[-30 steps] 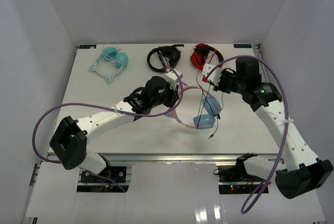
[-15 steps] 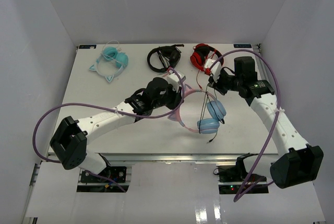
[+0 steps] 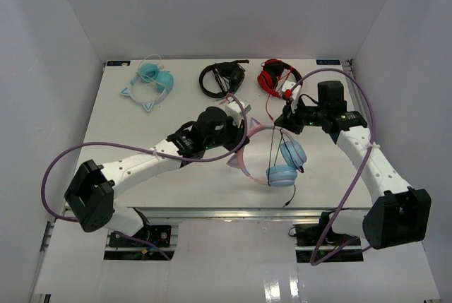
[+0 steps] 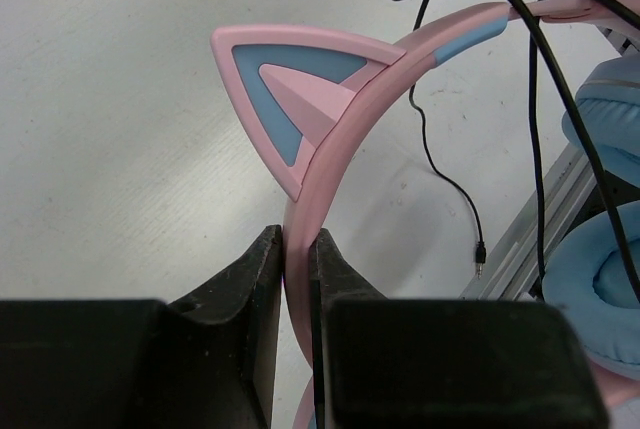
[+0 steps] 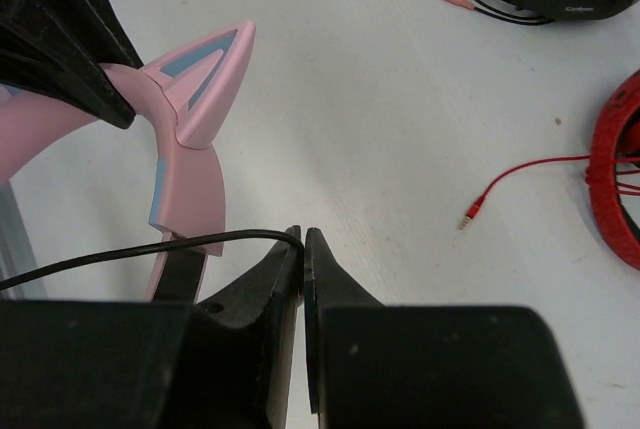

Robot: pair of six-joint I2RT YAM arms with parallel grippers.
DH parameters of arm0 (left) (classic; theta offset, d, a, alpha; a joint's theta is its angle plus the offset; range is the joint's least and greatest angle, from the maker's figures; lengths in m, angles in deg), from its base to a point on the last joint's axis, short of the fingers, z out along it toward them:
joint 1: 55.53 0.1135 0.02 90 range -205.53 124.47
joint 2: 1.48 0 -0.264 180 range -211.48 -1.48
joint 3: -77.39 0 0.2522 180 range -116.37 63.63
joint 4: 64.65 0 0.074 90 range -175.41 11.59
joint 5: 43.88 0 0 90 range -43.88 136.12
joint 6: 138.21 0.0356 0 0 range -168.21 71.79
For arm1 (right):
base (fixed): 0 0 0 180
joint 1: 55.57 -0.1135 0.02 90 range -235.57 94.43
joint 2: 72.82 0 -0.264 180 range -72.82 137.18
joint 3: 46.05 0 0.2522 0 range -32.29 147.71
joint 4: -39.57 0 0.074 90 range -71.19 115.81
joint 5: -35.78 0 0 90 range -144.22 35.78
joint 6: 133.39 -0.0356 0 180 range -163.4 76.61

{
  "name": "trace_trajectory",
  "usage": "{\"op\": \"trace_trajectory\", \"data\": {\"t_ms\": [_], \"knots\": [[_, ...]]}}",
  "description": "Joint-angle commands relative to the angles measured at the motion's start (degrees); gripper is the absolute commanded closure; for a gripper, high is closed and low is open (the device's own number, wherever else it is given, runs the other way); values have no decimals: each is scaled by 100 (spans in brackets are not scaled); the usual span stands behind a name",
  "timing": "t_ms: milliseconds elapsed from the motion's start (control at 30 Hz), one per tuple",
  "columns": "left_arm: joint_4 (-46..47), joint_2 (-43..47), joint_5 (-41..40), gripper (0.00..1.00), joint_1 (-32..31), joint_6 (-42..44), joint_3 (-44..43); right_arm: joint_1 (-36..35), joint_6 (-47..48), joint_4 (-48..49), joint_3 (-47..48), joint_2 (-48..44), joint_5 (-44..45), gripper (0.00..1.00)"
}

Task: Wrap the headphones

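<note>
Two hands share the headphones, held near the counter's front edge: the left hand clamps the pink headband below a cat ear, and the right hand pinches the thin black cable. Pulling hard could slip that cable free (or strain its socket).

I have the left arm stretched toward 2 o'clock, left gripper clamped on the headband of the headphones. Right arm reaches toward 10 o'clock; right gripper pinches their cable, jaws nearly touching.
</note>
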Motion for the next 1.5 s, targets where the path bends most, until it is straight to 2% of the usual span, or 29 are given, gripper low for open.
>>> {"op": "trace_trajectory", "data": {"t_ms": [0,233,367,500,667,733,867,967,1100,1167,1300,1467], "knots": [[3,658,98,100,-92,-313,-274,241,-361,585,-325,-41,-895,90],[-479,949,-284,100,-94,-428,-583,424,-1000,1169,-769,-6,-2254,81],[-758,935,-389,100,-92,-429,-936,424,-1886,1973,-1156,-25,-2762,70],[-1006,791,-372,100,-92,-498,-1369,424,-3075,3768,-1674,33,-3104,51],[-1264,578,-517,100,-92,-611,-2145,424,-4555,5762,-2497,312,-3277,43],[-1282,539,-863,100,-94,-736,-2400,424,-4645,5996,-2605,430,-3316,42],[-1138,507,-1260,100,-100,-884,-2664,353,-4901,6742,-2924,598,-3402,43],[-986,505,-1464,100,-92,-973,-2776,253,-5474,7791,-3097,856,-3411,45],[-909,513,-1686,100,-92,-1042,-2940,222,-5915,8589,-3123,1213,-3445,54],[-906,537,-1860,100,-92,-1052,-3002,222,-5959,8673,-3116,1278,-3431,62],[-894,629,-2380,100,-92,-1117,-2992,215,-5852,8624,-3169,1267,-3381,71],[-665,802,-3088,100,-100,-1392,-2676,222,-5367,7956,-3180,945,-3215,89]]}}
